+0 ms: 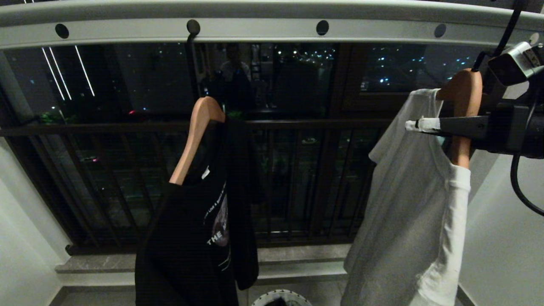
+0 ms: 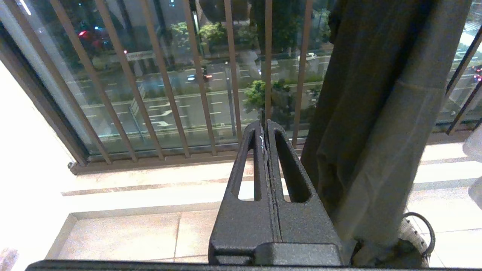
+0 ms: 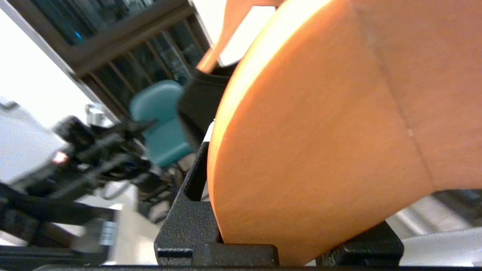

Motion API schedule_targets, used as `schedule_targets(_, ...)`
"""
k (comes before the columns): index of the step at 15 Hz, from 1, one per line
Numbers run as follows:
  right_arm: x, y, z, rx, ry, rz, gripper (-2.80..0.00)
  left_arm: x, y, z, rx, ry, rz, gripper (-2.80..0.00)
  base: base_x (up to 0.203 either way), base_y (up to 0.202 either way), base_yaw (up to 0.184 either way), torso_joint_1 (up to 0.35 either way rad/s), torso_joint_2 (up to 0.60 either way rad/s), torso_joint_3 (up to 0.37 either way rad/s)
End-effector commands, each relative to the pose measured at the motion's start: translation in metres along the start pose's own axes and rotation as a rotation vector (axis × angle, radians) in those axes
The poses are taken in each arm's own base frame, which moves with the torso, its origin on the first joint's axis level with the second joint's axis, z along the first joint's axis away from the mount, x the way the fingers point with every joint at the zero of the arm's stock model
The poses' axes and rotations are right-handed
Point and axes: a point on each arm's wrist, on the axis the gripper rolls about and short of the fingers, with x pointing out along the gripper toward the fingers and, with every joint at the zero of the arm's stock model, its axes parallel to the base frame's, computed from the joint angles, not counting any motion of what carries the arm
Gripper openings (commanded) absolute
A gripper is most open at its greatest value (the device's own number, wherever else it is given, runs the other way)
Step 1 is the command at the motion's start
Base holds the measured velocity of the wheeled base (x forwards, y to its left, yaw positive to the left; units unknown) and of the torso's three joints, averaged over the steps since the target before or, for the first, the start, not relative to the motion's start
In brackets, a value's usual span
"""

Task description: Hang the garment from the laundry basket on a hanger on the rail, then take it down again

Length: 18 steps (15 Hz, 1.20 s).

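White shirt on its hanger, up near the rail

My right gripper [image 1: 461, 123] was clamped on the wooden hanger [image 1: 465, 91] carrying the white shirt [image 1: 408, 204], just under the rail [image 1: 255, 29]; I judged hanging or unhooking unfinished. My left gripper [image 2: 266, 131] was shut, empty. The basket [image 1: 280, 297] sat below.

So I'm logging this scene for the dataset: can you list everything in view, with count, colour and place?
rail: one, pale grey, overhead
hangers: two, wooden; left one hooked in a rail hole, right one in the right gripper
black shirt: one, on left hanger
white shirt: one, on right hanger
window bars: dark brown, behind
basket: one, whitish rim, on the floor below
left gripper: shut, empty, low
right gripper: clamped on right hanger
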Motion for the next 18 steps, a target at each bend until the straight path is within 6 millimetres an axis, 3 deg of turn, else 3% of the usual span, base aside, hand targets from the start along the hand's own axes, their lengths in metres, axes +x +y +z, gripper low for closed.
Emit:
schedule_targets(1,-0.006,0.023,0.002,0.027,-0.009,0.009,-2.8,0.0,0.0,-0.001,0.0,0.002,0.0,-2.8,0.0,0.0,0.0,0.0,0.0,0.0)
schedule_targets(4,-0.012,0.042,-0.002,0.084,-0.016,0.002,-2.8,0.0,0.0,-0.001,0.0,0.002,0.0,-2.8,0.0,0.0,0.0,0.0,0.0,0.0)
schedule_targets(10,-0.022,0.071,-0.032,0.13,-0.013,-0.009,-2.8,0.0,0.0,-0.001,0.0,0.002,0.0,-2.8,0.0,0.0,0.0,0.0,0.0,0.0)
schedule_targets(18,-0.026,0.086,-0.037,0.134,-0.011,-0.009,-2.8,0.0,0.0,-0.001,0.0,0.002,0.0,-2.8,0.0,0.0,0.0,0.0,0.0,0.0)
